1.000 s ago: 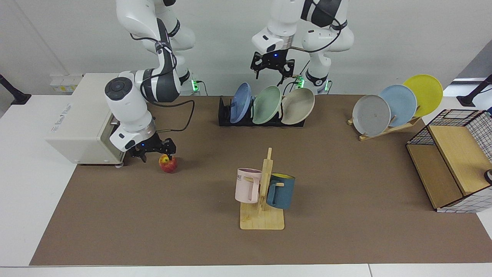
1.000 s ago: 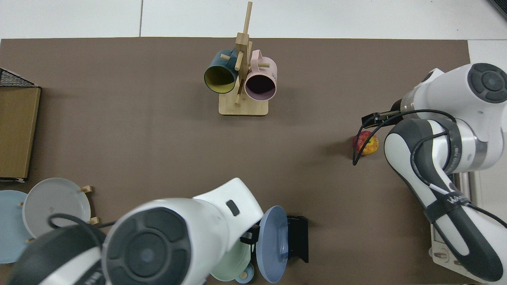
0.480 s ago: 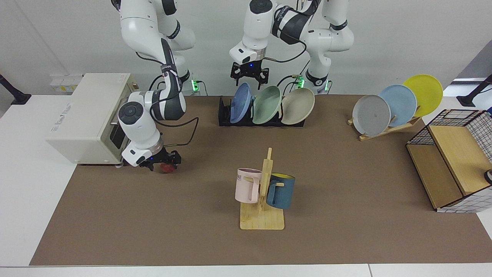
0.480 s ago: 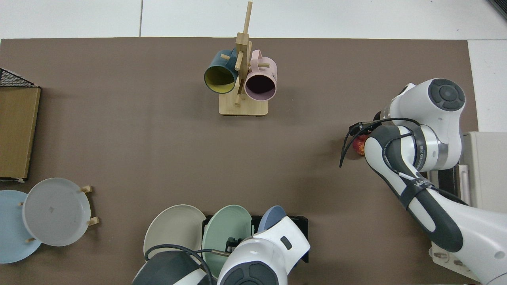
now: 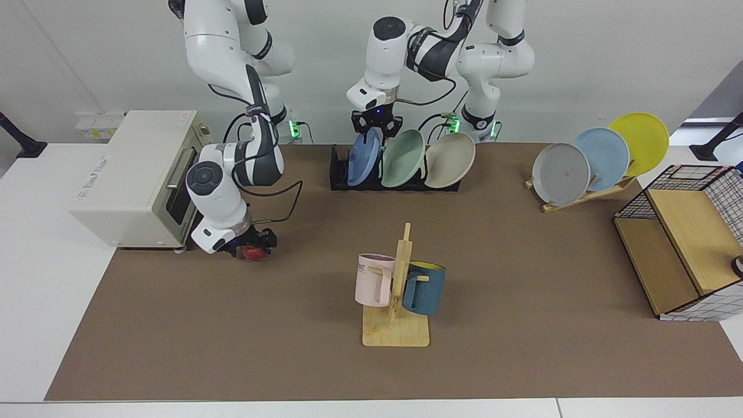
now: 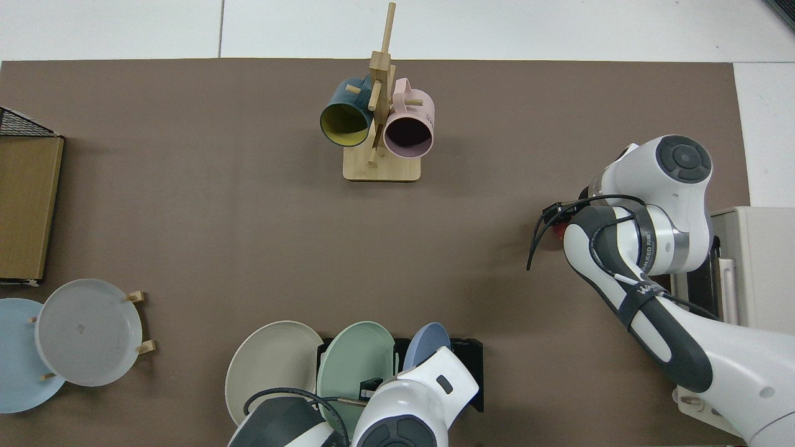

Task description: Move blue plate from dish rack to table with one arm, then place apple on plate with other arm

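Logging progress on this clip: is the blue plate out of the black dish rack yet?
No. The blue plate stands on edge in the dish rack's end slot, with the left gripper at its top rim.

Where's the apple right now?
In the facing view the apple sits on the brown mat, at the view's left, under the right claw, just in front of the white oven.
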`<state>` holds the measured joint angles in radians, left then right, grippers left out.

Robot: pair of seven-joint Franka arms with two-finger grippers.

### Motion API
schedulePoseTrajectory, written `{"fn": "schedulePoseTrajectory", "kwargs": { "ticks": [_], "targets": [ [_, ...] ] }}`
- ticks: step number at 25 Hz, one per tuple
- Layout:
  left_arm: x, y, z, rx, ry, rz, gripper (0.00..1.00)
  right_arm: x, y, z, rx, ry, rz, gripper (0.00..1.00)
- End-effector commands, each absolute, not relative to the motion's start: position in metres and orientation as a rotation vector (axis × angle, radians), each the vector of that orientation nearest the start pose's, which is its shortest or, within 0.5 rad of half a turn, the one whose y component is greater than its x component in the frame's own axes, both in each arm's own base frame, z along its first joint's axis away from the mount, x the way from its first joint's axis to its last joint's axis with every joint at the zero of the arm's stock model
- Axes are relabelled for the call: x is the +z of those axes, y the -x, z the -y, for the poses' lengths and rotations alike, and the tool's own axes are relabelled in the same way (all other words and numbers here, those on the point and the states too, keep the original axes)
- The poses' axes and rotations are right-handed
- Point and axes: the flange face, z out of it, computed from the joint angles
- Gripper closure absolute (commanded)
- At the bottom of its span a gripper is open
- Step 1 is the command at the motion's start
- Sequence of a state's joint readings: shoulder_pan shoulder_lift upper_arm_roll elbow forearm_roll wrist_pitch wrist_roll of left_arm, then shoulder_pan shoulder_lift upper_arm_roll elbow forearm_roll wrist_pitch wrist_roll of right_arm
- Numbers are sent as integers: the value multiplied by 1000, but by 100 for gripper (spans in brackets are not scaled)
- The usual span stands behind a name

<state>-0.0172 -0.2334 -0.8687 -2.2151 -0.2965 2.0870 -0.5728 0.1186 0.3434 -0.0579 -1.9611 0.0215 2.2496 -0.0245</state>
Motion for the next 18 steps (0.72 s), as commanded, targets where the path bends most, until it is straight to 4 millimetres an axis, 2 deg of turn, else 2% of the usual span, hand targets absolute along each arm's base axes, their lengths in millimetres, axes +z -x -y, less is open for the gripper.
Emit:
{"fn": "schedulePoseTrajectory", "kwargs": {
  "ticks": [1, 8, 10, 12, 13, 15, 16, 17, 18],
  "targets": [
    [446, -302, 403, 38, 3213, -222, 100, 288, -599, -48, 74, 3140, 103, 0],
    [478, -307, 401, 47, 3162, -238, 100, 286, -598, -48, 76, 3142, 106, 0],
    [484, -305, 400, 50, 3146, -245, 100, 286, -598, -48, 78, 3142, 106, 4],
    [490, -305, 399, 56, 3139, -243, 100, 286, -598, -48, 78, 3143, 110, 23],
    [493, -307, 398, 59, 3142, -237, 100, 286, -598, -48, 78, 3146, 115, 37],
    [503, -310, 397, 41, 3137, -240, 100, 286, -598, -47, 83, 3150, 124, 72],
    [509, -314, 394, 17, 3124, -242, 100, 286, -598, -48, 83, 3150, 127, 85],
    [513, -319, 391, -4, 3109, -246, 100, 286, -598, -47, 85, 3150, 124, 97],
    [517, -324, 386, -19, 3098, -246, 100, 286, -598, -47, 88, 3150, 124, 100]
  ]
}}
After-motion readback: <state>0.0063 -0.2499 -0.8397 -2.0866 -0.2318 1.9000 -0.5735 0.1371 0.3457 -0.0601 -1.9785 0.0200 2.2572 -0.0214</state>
